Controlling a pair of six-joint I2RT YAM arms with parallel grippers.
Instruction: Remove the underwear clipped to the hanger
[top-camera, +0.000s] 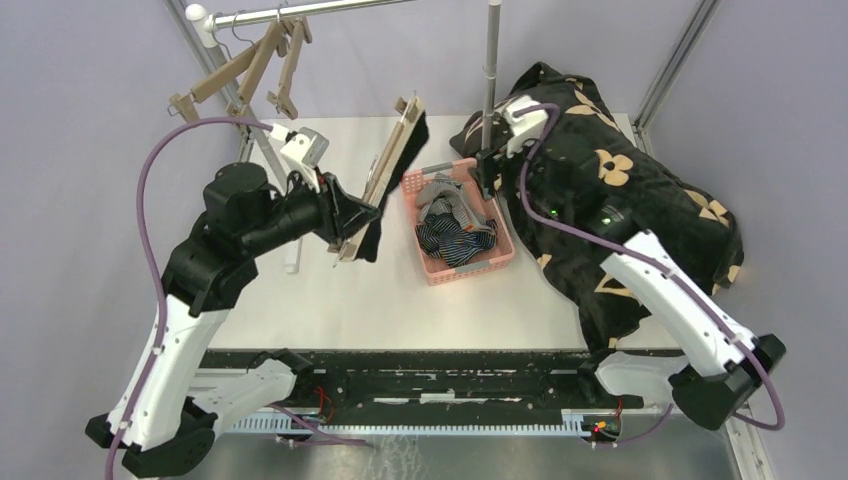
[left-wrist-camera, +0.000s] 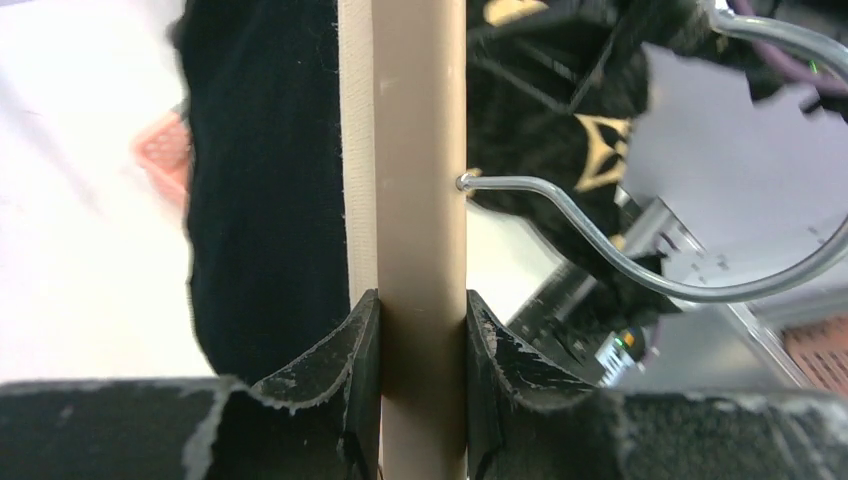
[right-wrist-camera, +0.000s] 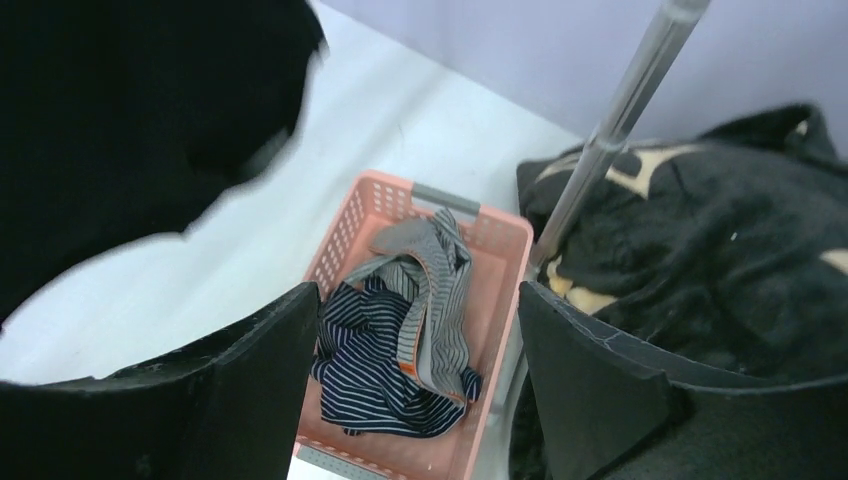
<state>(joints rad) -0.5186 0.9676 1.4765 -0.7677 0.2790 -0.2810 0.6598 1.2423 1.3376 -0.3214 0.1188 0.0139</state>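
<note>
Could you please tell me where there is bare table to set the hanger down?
Bare table lies in front of the pink basket, toward the near edge. The right side is crowded by the blanket, and the basket holds two striped shorts.

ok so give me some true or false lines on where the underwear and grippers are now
1. The left gripper is shut on the hanger. True.
2. The black shorts lie in the basket. False: they hang along the hanger.
3. The navy striped shorts and the grey striped shorts lie in the basket. True.
4. The right gripper holds the grey striped shorts. False: it is open above the basket.
</note>
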